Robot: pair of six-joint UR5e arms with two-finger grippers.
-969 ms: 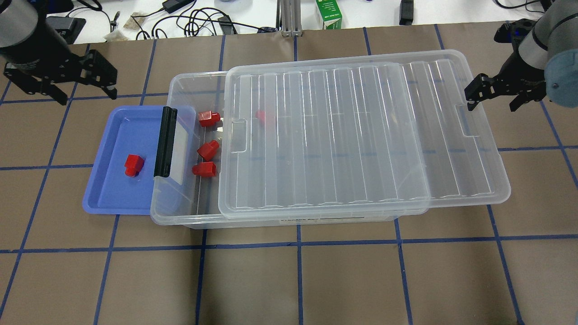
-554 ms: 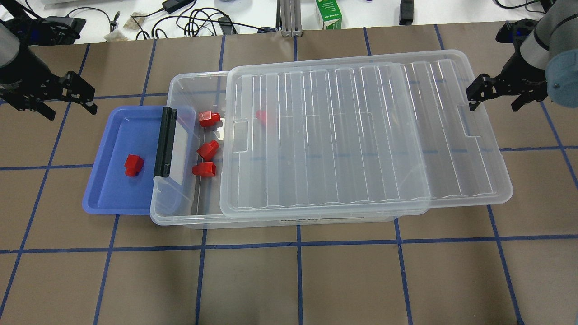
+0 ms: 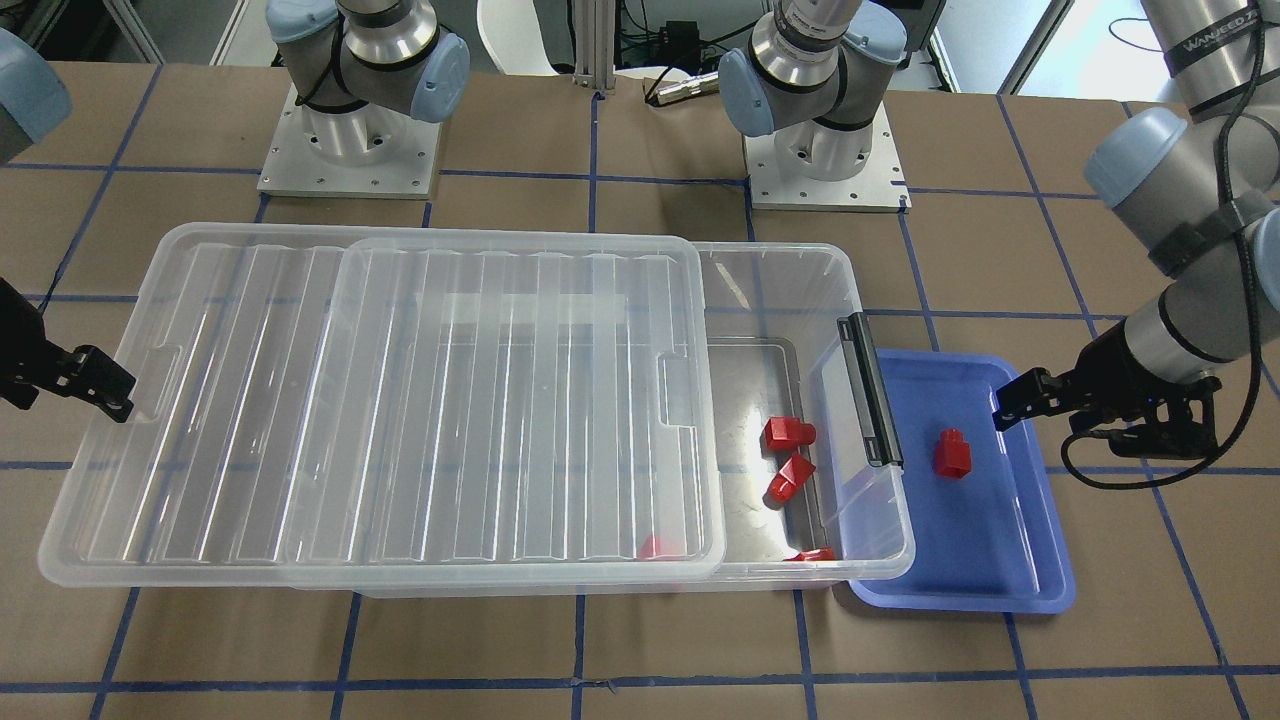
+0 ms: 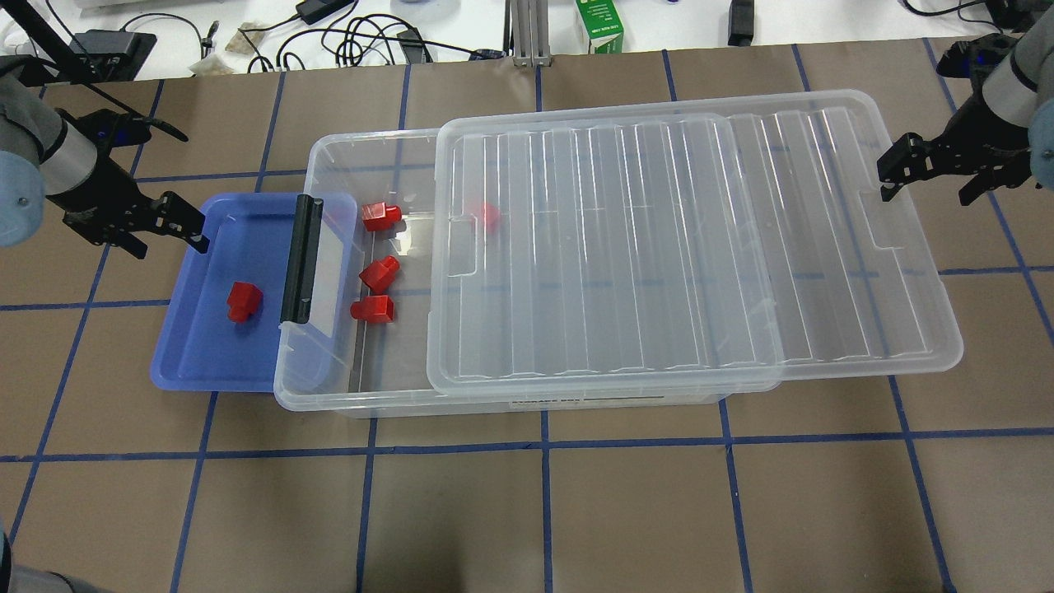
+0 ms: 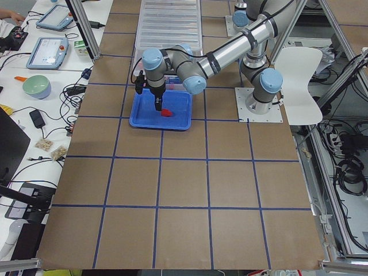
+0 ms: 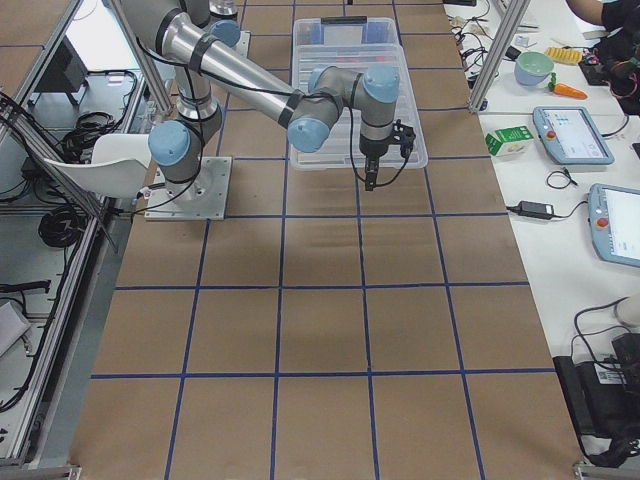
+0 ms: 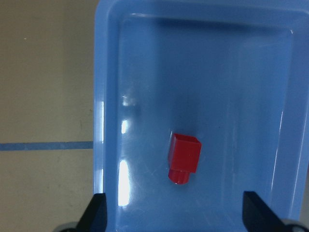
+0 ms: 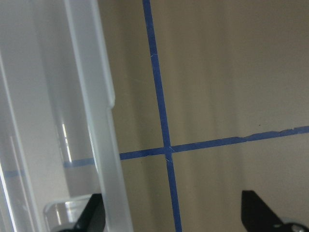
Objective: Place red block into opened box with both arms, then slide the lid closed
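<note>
One red block (image 4: pixel 244 301) lies in the blue tray (image 4: pixel 189 362); in the left wrist view the red block (image 7: pixel 184 157) sits just ahead of my fingers. My left gripper (image 4: pixel 169 235) hangs open and empty over the tray's far left corner. The clear box (image 4: pixel 329 402) holds three red blocks in its uncovered left end and a fourth dimly under the lid (image 4: pixel 659 247). The lid overhangs the box's right end. My right gripper (image 4: pixel 930 185) is open, its inner finger at the lid's right short edge; the lid rim (image 8: pixel 104 145) runs beside that finger.
The box's black latch (image 4: pixel 300 257) overlaps the tray's right side. A green carton (image 4: pixel 599 25) and cables lie along the far table edge. Both arm bases (image 3: pixel 820 150) stand in front of the box. Taped brown table surface lies in front of the box.
The lid has slid right, uncovering more of the box. My right gripper moved right with its edge. My left gripper came down and inward to the blue tray.
</note>
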